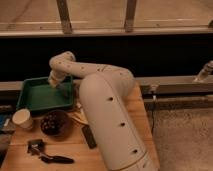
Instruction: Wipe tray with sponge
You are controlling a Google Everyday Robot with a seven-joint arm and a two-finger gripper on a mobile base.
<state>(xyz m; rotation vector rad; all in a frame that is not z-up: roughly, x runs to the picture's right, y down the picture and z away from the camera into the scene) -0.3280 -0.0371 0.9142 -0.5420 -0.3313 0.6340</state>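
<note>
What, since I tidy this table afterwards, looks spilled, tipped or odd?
Nothing stands out. The tray lies flat on the table, the bowl and cup stand upright, and no spill shows. The tool is low over the tray's far right corner.
</note>
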